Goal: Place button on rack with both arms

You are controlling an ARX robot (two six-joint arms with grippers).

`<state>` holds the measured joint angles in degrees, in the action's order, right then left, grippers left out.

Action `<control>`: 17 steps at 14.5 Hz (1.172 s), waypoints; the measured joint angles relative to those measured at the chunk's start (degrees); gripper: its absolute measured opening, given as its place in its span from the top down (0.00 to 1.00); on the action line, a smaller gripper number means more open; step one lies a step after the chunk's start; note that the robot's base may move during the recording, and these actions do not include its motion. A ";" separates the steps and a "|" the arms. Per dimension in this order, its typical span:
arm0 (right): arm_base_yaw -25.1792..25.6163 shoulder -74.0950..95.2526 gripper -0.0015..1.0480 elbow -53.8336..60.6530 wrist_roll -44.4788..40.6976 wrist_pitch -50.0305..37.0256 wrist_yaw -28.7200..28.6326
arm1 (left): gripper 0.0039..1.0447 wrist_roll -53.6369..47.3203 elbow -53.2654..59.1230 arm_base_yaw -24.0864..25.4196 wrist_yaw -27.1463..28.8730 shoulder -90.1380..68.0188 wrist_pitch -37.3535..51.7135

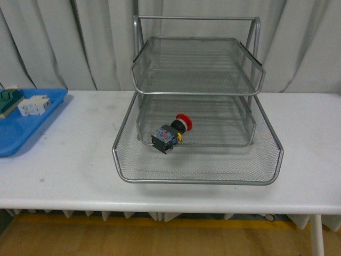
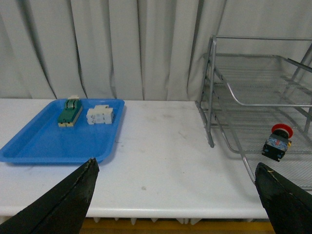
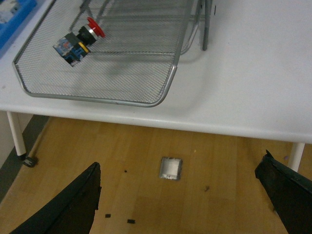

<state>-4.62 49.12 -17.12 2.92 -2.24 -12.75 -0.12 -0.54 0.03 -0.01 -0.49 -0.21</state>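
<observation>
The button (image 1: 171, 133), red cap, yellow ring, black-and-blue body, lies on its side in the lowest tray of the silver wire rack (image 1: 198, 173) on the white table. The left wrist view shows the button (image 2: 277, 143) inside the rack (image 2: 210, 102), and so does the right wrist view, button (image 3: 78, 42) in rack (image 3: 97, 100). My left gripper (image 2: 176, 197) is open, back at the table's front edge, well away from the rack. My right gripper (image 3: 180, 202) is open over the floor in front of the table. Neither arm shows in the front view.
A flat blue tray (image 1: 21, 130) at the table's left end holds a green block (image 2: 69, 111) and a white block (image 2: 100, 115). A grey curtain hangs behind. A table leg (image 3: 16, 134) and a square floor plate (image 3: 171, 168) show below the table edge.
</observation>
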 joint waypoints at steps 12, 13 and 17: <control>-19.15 46.14 0.98 -20.17 16.13 -7.26 6.69 | 0.06 0.00 0.00 0.00 0.00 0.00 -0.02; -19.47 48.96 0.98 -22.49 16.65 -7.28 6.67 | 0.06 0.00 0.00 0.00 0.02 0.00 -0.02; -21.94 59.28 0.98 -32.44 16.96 -4.68 7.96 | 0.06 0.00 0.00 0.00 0.02 0.00 0.00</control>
<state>-26.57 108.40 -49.56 19.88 -6.92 -4.80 -0.12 -0.54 0.03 0.01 -0.49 -0.21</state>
